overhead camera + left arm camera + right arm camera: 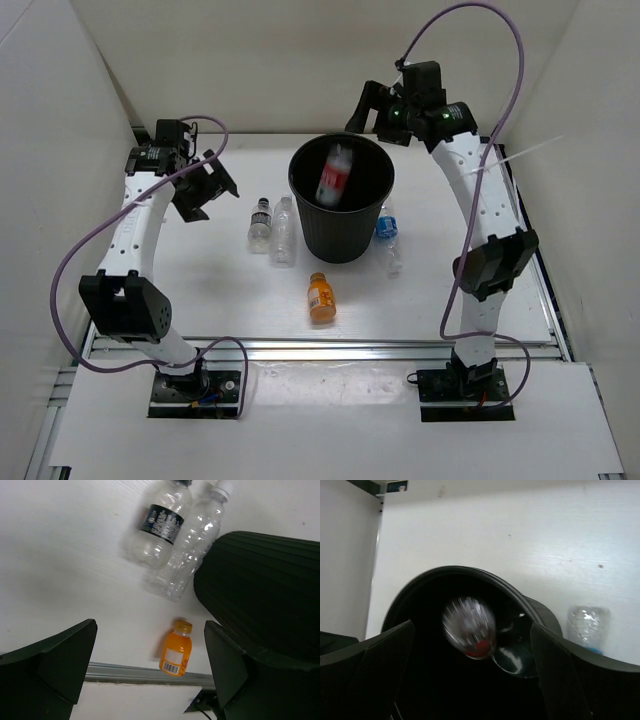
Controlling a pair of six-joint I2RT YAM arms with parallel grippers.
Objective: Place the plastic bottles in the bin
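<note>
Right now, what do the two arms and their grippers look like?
The left arm and right arm have white links and black joints. A purple cable loops along each. The left gripper and right gripper are black, with two broad fingers.

Bright, even light from overhead washes the white table (200, 290) almost flat, and shadows are faint and soft-edged. The red-labelled bottle (336, 172) inside the bin (342, 235) is smeared by motion blur, a streaky blob in the right wrist view. The bin's inside is near-black with only small glints. The clear bottles (172, 540) catch mild glare. The fingers (370, 675) at that view's lower edge are dark and soft — out of focus.
</note>
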